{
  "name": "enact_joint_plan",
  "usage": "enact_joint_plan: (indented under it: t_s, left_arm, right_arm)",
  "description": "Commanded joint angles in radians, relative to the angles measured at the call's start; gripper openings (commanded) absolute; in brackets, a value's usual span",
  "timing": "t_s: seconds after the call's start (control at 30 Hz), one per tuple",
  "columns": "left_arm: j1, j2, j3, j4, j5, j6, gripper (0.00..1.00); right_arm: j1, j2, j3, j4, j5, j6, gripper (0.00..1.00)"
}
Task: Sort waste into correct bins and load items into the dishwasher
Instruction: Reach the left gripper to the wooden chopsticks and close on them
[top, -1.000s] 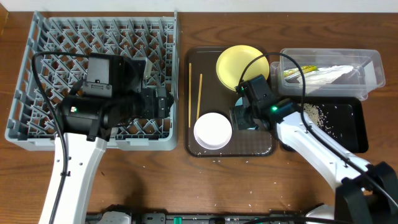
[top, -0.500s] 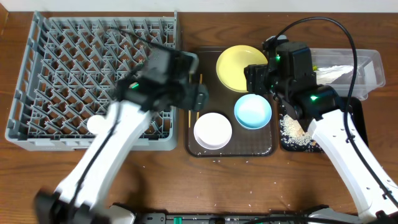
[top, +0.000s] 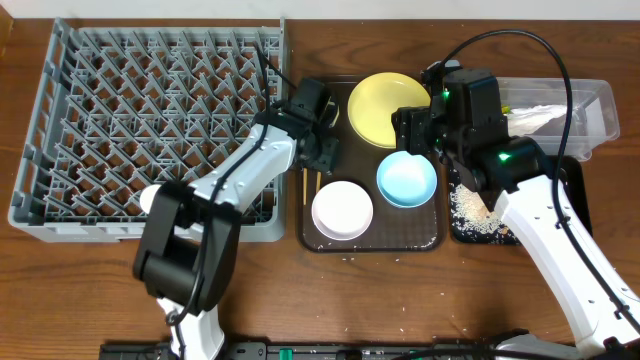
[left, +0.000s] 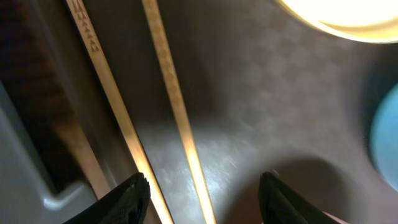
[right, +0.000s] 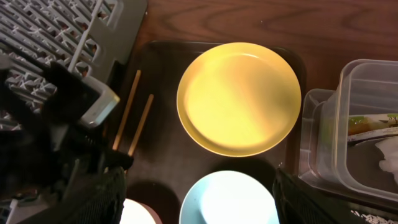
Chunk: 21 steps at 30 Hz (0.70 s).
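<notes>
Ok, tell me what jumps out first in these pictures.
The big grey dish rack fills the left of the overhead view. Beside it, on the dark brown tray, sit a yellow plate, a light blue bowl and a white bowl. The left hand hangs open over two chopsticks.

A wooden table (top: 90, 290) fills nearly the whole overhead view. Its top is a warm, reddish mid-brown with a fine grain running from 9 o'clock to 3 o'clock, and faint seams between boards follow the same line. The finish is matte to lightly satin, with no hard glare. Along the far edge at 12 o'clock, a narrow pale strip (top: 450, 6) shows beyond the table; whether it is wall or floor cannot be told. The light is even and comes from above, casting soft, short shadows. In the right wrist view the same brown wood shows at 12 o'clock.
</notes>
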Motion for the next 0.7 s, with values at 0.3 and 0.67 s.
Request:
enact_joint_plan:
  t_s: [0.3,0.67]
  left_arm:
    - [-0.034,0.066,0.002,0.111,-0.049,0.017,0.5]
    - [-0.034,0.117,0.002,0.158,-0.102,-0.014,0.49]
  right_arm:
    - [0.006,0.016,0.003,0.001,-0.005,0.043,0.74]
    - [0.006,0.016,0.003,0.001,-0.005,0.051,0.75]
